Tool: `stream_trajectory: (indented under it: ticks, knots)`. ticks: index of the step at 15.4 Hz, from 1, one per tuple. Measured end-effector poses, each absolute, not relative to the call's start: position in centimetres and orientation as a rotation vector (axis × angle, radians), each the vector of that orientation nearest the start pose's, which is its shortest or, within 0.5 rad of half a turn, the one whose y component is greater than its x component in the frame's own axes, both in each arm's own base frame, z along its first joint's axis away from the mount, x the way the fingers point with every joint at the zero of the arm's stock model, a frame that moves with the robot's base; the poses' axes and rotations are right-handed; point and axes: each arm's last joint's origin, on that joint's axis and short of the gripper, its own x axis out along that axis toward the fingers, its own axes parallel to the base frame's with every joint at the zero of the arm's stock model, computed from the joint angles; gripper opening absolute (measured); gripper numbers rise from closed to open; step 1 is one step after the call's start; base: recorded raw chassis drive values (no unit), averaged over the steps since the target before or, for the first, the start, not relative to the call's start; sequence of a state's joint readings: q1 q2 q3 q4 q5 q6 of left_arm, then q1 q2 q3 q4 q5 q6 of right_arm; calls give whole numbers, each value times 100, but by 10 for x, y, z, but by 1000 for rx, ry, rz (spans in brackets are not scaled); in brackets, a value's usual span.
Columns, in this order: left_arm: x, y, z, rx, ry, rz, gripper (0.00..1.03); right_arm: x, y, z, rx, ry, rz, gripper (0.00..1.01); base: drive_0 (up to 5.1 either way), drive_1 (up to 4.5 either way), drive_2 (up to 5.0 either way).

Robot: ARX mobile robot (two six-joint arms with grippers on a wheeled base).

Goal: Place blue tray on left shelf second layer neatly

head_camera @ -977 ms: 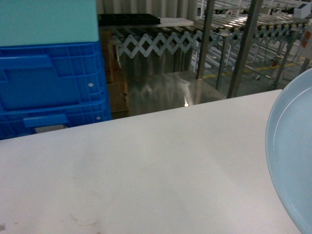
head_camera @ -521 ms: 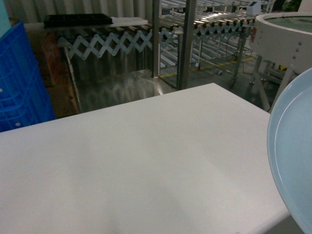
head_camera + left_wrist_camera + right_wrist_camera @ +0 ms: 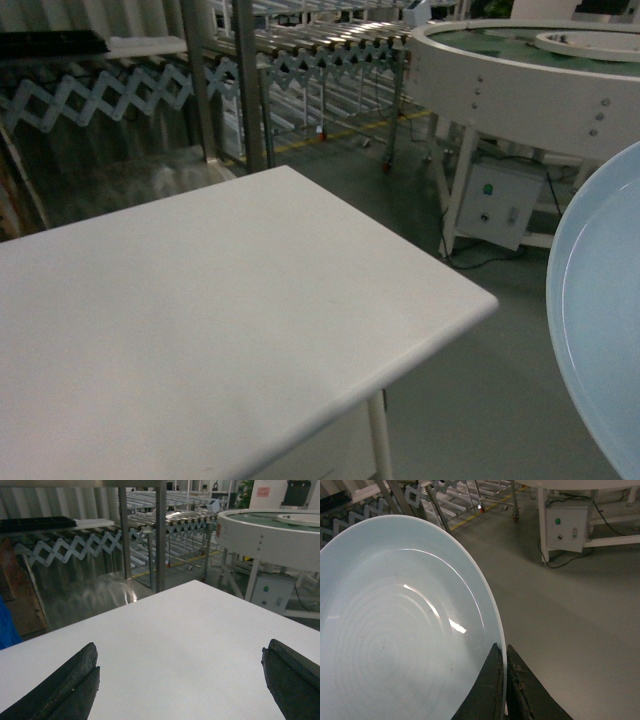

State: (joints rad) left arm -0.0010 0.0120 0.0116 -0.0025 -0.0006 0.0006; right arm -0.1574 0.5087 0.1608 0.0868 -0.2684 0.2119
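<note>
White table [image 3: 200,300] stood on grey floor [image 3: 500,380] near a roller conveyor [image 3: 300,50]. Right gripper [image 3: 504,680] clamped the pale, glossy blue tray [image 3: 395,630] by its rim; left gripper [image 3: 180,680] jaws apart.

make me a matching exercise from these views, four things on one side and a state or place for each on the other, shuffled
Things:
1. blue tray
2. left gripper
3. white table
4. grey control box

States or places:
A. on the frame under the round white conveyor
B. open, nothing between its fingers
C. pinched at its rim by the right gripper
D. bare top, close in front of the robot

Pairs: 1-C, 2-B, 3-D, 4-A
</note>
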Motion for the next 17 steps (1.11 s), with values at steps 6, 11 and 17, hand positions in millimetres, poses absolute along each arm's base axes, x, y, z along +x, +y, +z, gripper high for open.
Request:
stream_trajectory:
  ticks: [6, 11, 17]
  knots:
    - [98, 0, 166, 1, 5, 0, 98, 132, -13, 180, 267, 272, 82, 2, 348, -388, -388]
    - [98, 0, 166, 1, 6, 0, 98, 132, -13, 180, 265, 265, 84, 2, 348, -388, -388]
    - [98, 0, 166, 0, 6, 0, 98, 132, -13, 180, 266, 267, 83, 2, 326, -487, -310]
